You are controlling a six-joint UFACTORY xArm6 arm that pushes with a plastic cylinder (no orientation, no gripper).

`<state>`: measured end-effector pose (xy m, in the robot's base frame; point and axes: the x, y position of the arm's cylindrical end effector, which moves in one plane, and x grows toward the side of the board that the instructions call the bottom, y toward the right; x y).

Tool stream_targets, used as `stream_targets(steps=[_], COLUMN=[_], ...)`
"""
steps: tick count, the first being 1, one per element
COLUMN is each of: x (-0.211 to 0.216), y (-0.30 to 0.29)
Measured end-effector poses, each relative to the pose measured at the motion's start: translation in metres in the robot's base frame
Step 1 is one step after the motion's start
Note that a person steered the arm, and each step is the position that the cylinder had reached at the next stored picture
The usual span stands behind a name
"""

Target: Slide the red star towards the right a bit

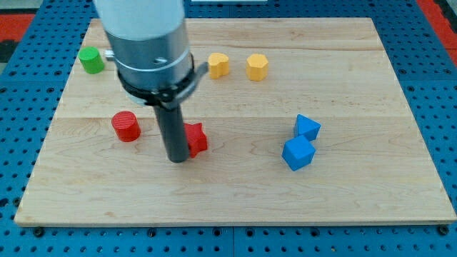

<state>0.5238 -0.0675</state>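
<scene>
The red star [196, 138] lies on the wooden board [235, 193], left of the middle. My tip [177, 160] rests on the board at the star's left side, touching or almost touching it. The rod hides the star's left edge. A red cylinder [126, 126] stands further to the view's left of the rod.
A green cylinder [91, 60] sits at the view's top left. Two yellow blocks [218, 64] [257, 66] sit near the top middle. Two blue blocks [307, 128] [298, 153] sit touching each other at the right. Blue pegboard surrounds the board.
</scene>
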Motion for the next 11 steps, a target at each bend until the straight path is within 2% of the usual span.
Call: stream_targets(steps=[1, 2, 3, 4, 5, 6, 7, 9, 11], x=[-0.004, -0.028, -0.014, 0.007, 0.004, -0.030, -0.089, -0.124, -0.054], y=[0.006, 0.006, 0.011, 0.065, 0.116, 0.109, 0.090, -0.065, -0.003])
